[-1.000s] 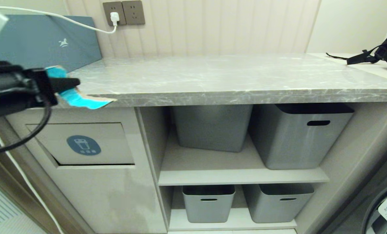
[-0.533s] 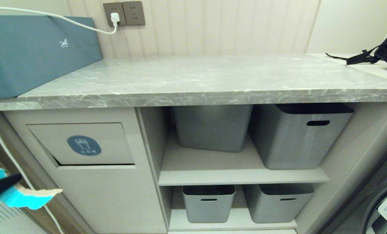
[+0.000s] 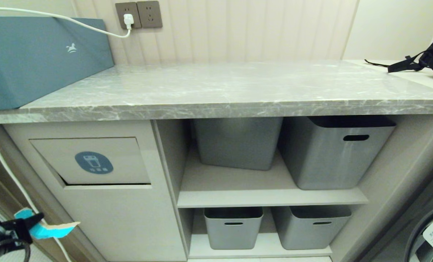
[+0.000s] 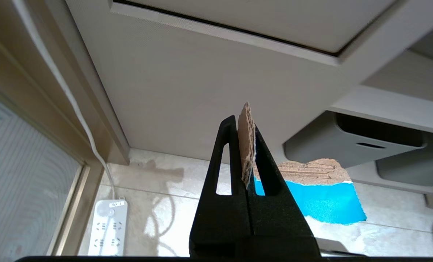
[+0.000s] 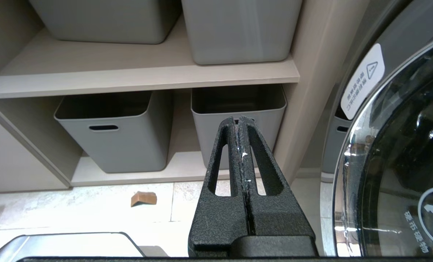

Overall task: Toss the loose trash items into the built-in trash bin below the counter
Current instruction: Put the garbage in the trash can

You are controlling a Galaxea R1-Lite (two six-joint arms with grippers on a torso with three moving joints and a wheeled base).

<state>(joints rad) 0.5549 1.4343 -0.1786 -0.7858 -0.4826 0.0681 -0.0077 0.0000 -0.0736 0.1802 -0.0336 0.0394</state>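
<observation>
One scrap, the bent turquoise strip (image 3: 54,230), is clamped between the closed fingers of the left gripper (image 3: 38,219), low at the left, below the built-in trash bin's flap (image 3: 92,162). The right gripper (image 5: 240,125) is closed, near the lower grey tubs (image 5: 111,127); a tan cardboard piece (image 5: 143,198) lies on the floor.

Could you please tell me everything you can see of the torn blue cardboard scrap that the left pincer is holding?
The cardboard scrap is a bent, torn piece: turquoise on one face, with a white torn edge and bare tan corrugated ridges where the facing is ripped away. One end is pinched on edge in the shut left pincer; the rest sticks out sideways, touching nothing else. It hangs low, left of the beige cabinet front and below the bin flap.
</observation>
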